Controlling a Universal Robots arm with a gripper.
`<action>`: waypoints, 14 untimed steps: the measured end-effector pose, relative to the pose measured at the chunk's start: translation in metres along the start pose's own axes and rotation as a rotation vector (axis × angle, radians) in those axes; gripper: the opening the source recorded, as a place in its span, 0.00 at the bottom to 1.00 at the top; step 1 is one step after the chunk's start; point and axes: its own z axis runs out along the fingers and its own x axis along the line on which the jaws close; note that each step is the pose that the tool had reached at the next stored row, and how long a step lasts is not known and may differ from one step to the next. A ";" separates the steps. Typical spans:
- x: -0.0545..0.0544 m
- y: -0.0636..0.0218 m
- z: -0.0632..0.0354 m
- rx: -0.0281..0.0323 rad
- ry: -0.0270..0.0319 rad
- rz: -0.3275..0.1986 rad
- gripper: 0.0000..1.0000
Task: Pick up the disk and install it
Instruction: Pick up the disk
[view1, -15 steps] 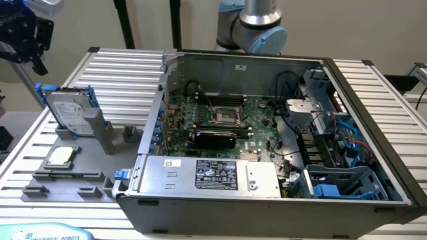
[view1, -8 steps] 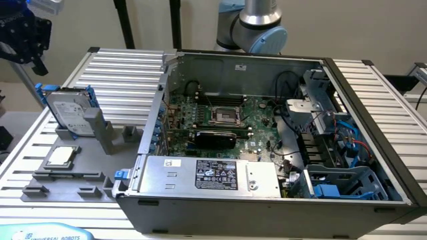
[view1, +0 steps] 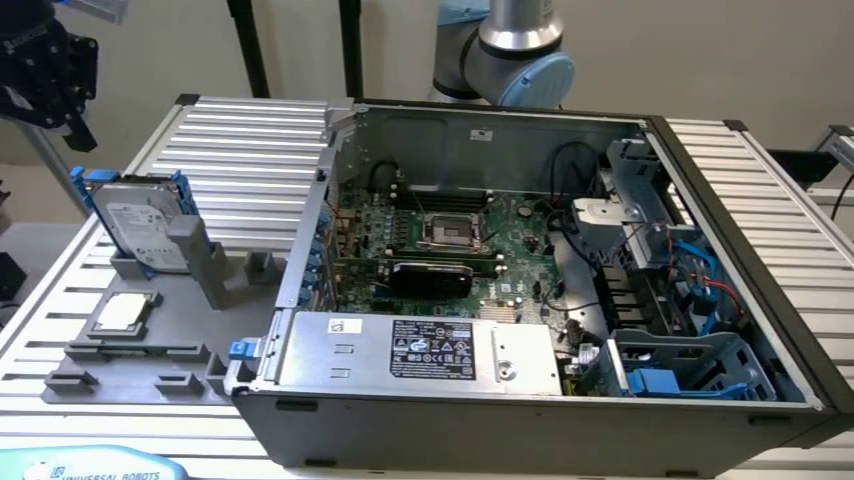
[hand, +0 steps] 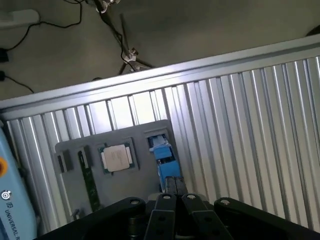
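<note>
Cannot read the label print on the disk, nor see its lower end, sunk in the grey holder. Lose part of the gripper past the exterior view's edge at ten o'clock, and most of the arm at twelve. From the wrist, cannot see the disk's near end behind the fingers.

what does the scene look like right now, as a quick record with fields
claw: shut, holding nothing, up above the disk
disk: standing on edge in the grey holder, outside the case
cpu chip: lying flat on the same holder, beside the disk
computer case: open, motherboard exposed
blue drive bay: inside the case, at its corner nearest the camera on the exterior view's right
task state: disk not yet picked up
</note>
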 end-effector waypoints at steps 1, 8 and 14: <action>0.000 -0.0001 0.0000 -0.0005 0.0003 -0.015 0.11; 0.000 -0.0003 0.0041 -0.0033 0.0015 -0.141 0.11; 0.000 -0.0018 0.0088 -0.0054 0.0024 -0.236 0.11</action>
